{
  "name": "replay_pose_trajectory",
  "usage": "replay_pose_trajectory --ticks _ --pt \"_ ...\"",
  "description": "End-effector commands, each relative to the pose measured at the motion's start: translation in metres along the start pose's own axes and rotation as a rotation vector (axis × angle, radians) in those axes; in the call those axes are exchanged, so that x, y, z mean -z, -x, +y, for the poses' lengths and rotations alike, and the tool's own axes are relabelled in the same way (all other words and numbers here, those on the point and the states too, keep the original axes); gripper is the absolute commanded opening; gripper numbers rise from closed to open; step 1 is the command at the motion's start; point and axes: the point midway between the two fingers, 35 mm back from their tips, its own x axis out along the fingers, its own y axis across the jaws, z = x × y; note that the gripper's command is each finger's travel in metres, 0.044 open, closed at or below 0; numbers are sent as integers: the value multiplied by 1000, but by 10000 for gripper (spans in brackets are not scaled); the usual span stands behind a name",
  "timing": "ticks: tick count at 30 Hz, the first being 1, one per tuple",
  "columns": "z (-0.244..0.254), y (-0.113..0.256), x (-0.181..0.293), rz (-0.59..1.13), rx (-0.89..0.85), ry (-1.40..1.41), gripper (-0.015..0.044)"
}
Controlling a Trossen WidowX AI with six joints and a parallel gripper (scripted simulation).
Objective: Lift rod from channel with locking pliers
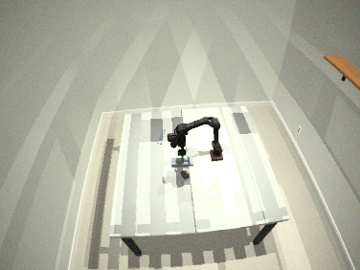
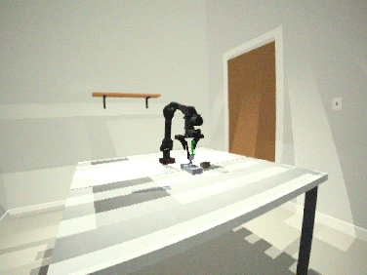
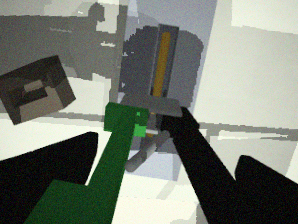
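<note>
Your yellow rod point(image 3: 162, 65) lies in the channel of the blue-grey block point(image 1: 176, 162) point(image 2: 193, 170) point(image 3: 201, 75), the pliers point(image 1: 182, 157) point(image 2: 192, 152) point(image 3: 120, 155) over it, handles held between your gripper's point(image 1: 182, 152) point(image 2: 189, 147) point(image 3: 167, 146) fingers (spread fairly wide), the brown holster point(image 1: 185, 174) point(image 2: 205, 165) point(image 3: 65, 95) just beside the block.

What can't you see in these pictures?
Wrist view: the rod's near end, mostly behind the pliers.
Wrist view: the jaw tips, hidden under the pliers' own head.
Top view: the rod, too small and blurred.
Exterior view: inside the channel, too small.
</note>
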Motion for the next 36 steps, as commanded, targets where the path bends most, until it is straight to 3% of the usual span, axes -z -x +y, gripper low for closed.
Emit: replay_pose_trajectory --ticks 1,36 --pt "0 1 0 -1 3 1 318" --pt "1 -25 0 -1 3 1 318"
